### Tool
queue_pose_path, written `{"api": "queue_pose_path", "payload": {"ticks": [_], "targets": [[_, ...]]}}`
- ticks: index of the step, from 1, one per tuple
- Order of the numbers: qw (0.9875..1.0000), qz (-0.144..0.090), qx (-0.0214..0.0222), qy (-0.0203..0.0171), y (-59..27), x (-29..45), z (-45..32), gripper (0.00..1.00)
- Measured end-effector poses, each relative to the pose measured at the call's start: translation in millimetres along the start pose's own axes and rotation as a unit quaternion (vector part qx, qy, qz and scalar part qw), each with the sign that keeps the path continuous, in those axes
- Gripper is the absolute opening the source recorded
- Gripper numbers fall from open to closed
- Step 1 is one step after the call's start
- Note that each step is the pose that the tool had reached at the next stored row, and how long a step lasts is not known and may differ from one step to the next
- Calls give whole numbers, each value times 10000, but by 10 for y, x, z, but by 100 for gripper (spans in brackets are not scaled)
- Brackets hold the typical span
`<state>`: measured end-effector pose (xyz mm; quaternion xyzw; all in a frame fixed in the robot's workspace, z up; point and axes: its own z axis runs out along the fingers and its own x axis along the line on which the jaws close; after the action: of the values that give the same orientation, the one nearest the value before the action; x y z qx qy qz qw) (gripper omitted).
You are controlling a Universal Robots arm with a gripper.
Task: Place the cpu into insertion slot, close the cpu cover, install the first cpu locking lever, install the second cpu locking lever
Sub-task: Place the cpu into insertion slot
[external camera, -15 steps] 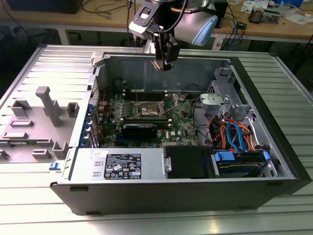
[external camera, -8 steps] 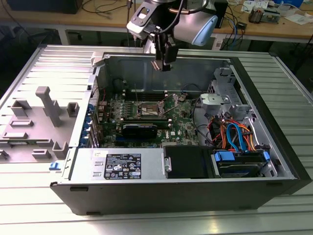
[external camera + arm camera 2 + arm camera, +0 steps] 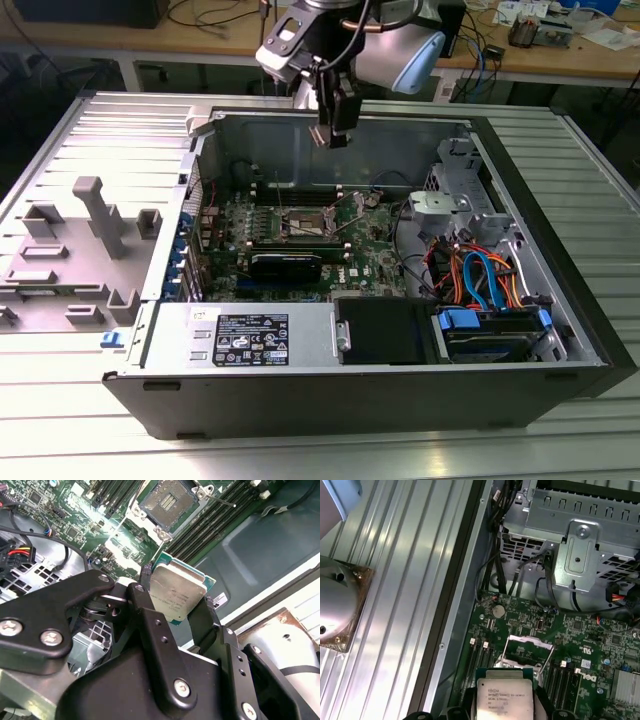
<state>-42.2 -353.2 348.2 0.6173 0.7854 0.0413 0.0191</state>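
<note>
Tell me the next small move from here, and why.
Probably a slow descent toward the socket, chip kept level. The gripper is shut on the chip and hangs well above the board in the exterior view, and the socket lies open with nothing in it in the second wrist view.

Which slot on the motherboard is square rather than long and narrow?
The insertion slot, dark-centred with a silver rim, beyond the cpu held in the gripper; the memory slots on either side of it are long and narrow.
</note>
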Motion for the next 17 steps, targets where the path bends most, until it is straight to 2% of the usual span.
{"api": "queue_pose_path", "payload": {"ticks": [4, 7, 10, 12, 17], "targets": [[10000, -2, -39, -9, -12, 2, 21, 55], [10000, 24, -47, -13, -17, 2, 40, 55], [9999, 142, -49, -25, -20, 2, 54, 55], [9995, 301, -52, -39, -27, 3, 66, 55], [9987, 496, -55, -56, -35, 5, 81, 55]]}}
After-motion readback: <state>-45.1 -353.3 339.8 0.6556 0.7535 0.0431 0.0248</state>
